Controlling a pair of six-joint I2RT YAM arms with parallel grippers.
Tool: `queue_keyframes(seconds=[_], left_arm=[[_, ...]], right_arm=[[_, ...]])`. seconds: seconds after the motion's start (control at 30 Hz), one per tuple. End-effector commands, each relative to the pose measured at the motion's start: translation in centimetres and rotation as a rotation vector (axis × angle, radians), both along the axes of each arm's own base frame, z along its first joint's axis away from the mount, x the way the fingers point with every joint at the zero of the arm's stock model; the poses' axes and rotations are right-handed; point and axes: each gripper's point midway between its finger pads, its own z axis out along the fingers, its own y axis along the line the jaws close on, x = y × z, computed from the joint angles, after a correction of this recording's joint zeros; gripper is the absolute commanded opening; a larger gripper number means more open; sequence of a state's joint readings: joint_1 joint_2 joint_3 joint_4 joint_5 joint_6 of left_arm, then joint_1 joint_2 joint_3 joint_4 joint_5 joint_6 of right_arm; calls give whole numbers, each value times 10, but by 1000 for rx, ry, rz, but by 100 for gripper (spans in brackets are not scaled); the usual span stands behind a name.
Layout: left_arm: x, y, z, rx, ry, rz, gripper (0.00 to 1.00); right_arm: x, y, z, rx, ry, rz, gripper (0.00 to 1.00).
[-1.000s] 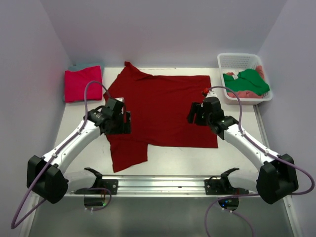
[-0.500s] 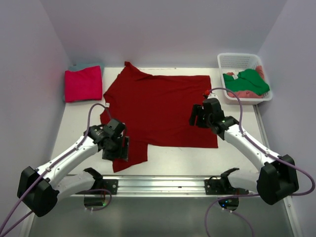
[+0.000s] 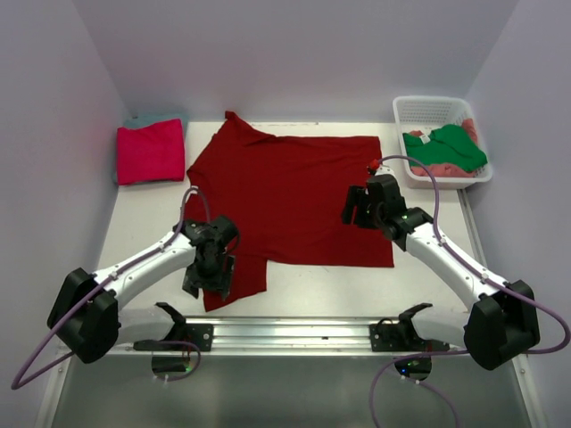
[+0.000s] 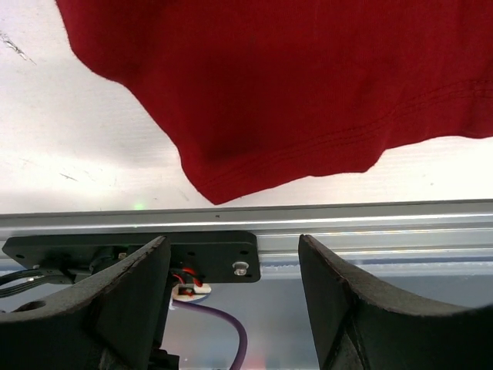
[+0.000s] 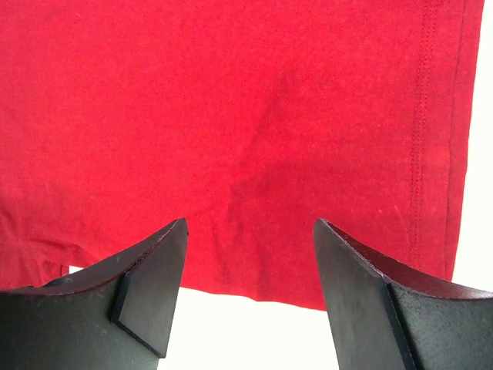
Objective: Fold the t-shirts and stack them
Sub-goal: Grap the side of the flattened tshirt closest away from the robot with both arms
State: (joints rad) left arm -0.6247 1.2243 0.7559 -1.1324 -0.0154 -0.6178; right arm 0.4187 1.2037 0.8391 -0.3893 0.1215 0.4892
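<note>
While I am watching the overhead feed, the dark red t-shirt (image 3: 294, 201) is lying spread flat in the middle of the bench (image 3: 143, 218), its long axis running left to right: the shoulder end is facing my left, the straight hem is facing right, one sleeve is pointing toward the far wall and the other toward the near edge. The left claw (image 3: 207, 278) is hanging over that near sleeve; on its wrist camera its fingers (image 4: 115, 301) are standing wide apart with nothing between them, and the sleeve's stitched edge is lying beyond them, just short of the metal rail (image 4: 370, 223). The right claw (image 3: 355, 207) is hovering over the hem end of the shirt, jaws also spread wide and gripping nothing, red cloth filling its wrist view. At the far left corner a folded magenta-pink t-shirt (image 3: 150, 152) is sitting on a teal t-shirt (image 3: 157, 117). At the far right a white basket (image 3: 428, 109) is holding a crumpled green t-shirt (image 3: 448, 147) on top of a salmon-pink t-shirt (image 3: 457, 169).
</note>
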Motion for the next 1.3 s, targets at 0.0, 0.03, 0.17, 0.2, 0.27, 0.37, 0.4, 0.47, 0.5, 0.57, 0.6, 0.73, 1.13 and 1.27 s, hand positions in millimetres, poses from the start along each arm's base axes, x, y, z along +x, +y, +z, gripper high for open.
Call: queue_keyframes(seconds=[0.0,0.03,0.17,0.2,0.27,0.37,0.4,0.47,0.5,0.57,0.6,0.73,1.13,1.27], left_arm=[[5,-4,-2,2,2,-39,71],[6,-5,-4,2,2,-38,71],[7,-7,-19,4,13,-48,71],[6,-5,-22,20,22,-44,71],[6,-7,-26,13,22,-47,71],[4,-6,-32,21,33,-38,71],[6,-4,-32,37,31,-38,70],[6,-4,-33,40,31,-37,69],[7,-3,-33,41,30,-38,68],[6,-4,-32,39,32,-40,66],[6,-3,-34,44,39,-40,64],[4,-3,-35,61,63,-46,53],[2,-7,-38,57,98,-73,63],[6,-16,-40,32,115,-88,62]], right_arm=[[8,3,19,14,-52,1,71],[8,3,18,14,-49,0,70],[8,3,16,12,-45,3,71],[8,3,16,10,-44,6,71],[8,3,15,7,-44,5,70],[8,3,14,6,-42,6,70],[9,3,14,8,-41,5,70],[8,3,12,6,-37,4,71],[8,2,12,2,-37,2,71],[8,3,13,3,-40,4,70],[8,2,14,4,-40,4,70],[7,2,17,8,-52,0,70],[3,-3,24,2,-71,-9,70],[3,-3,26,7,-80,-8,70]])
